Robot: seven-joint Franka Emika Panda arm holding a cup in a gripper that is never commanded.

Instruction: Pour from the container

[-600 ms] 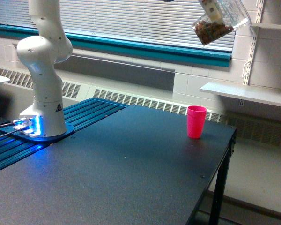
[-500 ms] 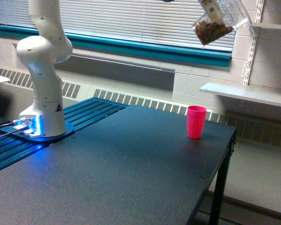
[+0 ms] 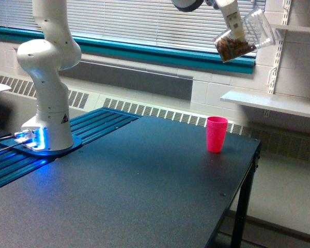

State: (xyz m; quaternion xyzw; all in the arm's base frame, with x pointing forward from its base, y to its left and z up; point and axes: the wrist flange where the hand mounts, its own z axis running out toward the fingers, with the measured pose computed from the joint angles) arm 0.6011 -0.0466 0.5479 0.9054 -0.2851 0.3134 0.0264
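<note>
The container point(image 3: 244, 37) is a small clear plastic mug, tilted, with brown pieces lying in its lower end. It hangs high at the top of the exterior view, right of centre. My gripper point(image 3: 232, 20) is shut on the container, one white finger running down its near side. A pink cup point(image 3: 216, 134) stands upright on the black table point(image 3: 144, 196) near the far right corner. The container is well above the pink cup and slightly to its right.
The arm's white base point(image 3: 46, 103) stands on a blue slatted platform point(image 3: 82, 129) at the exterior view's left. The table's right edge drops off just beyond the pink cup. A white wall shelf point(image 3: 274, 103) sits behind at the right.
The container and gripper have come down a little, so more of the wrist and finger shows at the top. The pink cup has not moved.
</note>
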